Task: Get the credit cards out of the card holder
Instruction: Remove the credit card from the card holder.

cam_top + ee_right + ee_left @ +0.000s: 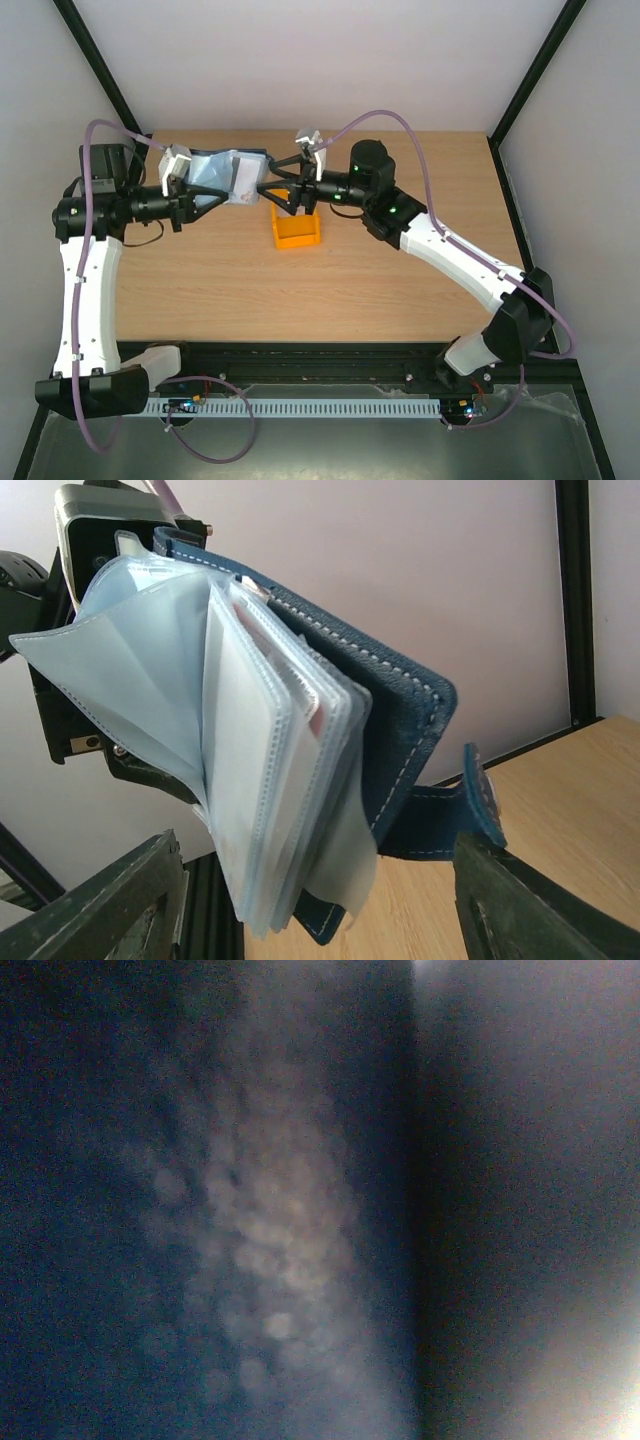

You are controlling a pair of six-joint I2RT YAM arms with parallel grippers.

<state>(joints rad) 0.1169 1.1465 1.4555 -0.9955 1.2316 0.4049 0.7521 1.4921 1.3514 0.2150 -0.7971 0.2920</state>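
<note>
**Wallet held aloft, more cards yet to come out**

My left gripper is clamped tight on the card holder and holds it up off the wooden table, toward the far left of the workspace. The dark navy case hangs open like a book. Its clear plastic sleeves fan out to one side and its snap tab juts from the lower edge of the cover.

The remaining credit cards are inside those sleeves — pale, flat faces packed one behind another, with a thin sliver of red showing at the edge of one pocket. At least one has already left the holder.

My right gripper hovers just beside the holder's free edge with its jaws spread wide and nothing in them. Seen from the right wrist, its two dark fingers stand to either side of the wallet's bottom corner, apart from it.

The left wrist camera sits so near the case that it shows only a blur of dark blue and grey — no detail can be read there.

An orange bin rests on the table under my right gripper, near the middle of the board.
</note>
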